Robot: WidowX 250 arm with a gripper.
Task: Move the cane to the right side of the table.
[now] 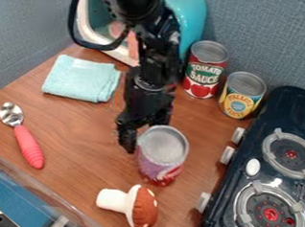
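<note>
Has a black jointed arm [153,58] coming down from the top edge to the middle of the frame, with the black gripper [140,127] low, at the upper left side of a metal can with a silver top and a purple-and-red label [161,156]. Cannot tell from this angle the opening of the gripper, nor any hold on the can. Shows that can upright, just right of the frame's centre and left of the stove; cannot tell contact between its base and the brown wood-look worktop [84,126]. Just below the can, has a toy mushroom with a white stem and a spotted brown cap [142,208] on its side, stem to the left. At the left, has a silver spoon with a ridged coral-pink handle [29,146]; above it, towards the upper left, a folded light-turquoise cloth [82,79]. At the upper right of centre, has a red-and-white labelled tomato sauce can [204,70] upright beside a shorter can with a yellow-and-blue label [242,96]. Behind the arm, has a rounded turquoise-and-white container [189,16]. Along the right edge, has a dark toy stove with two round grey burners [249,156] and white knobs on its left side.
</note>
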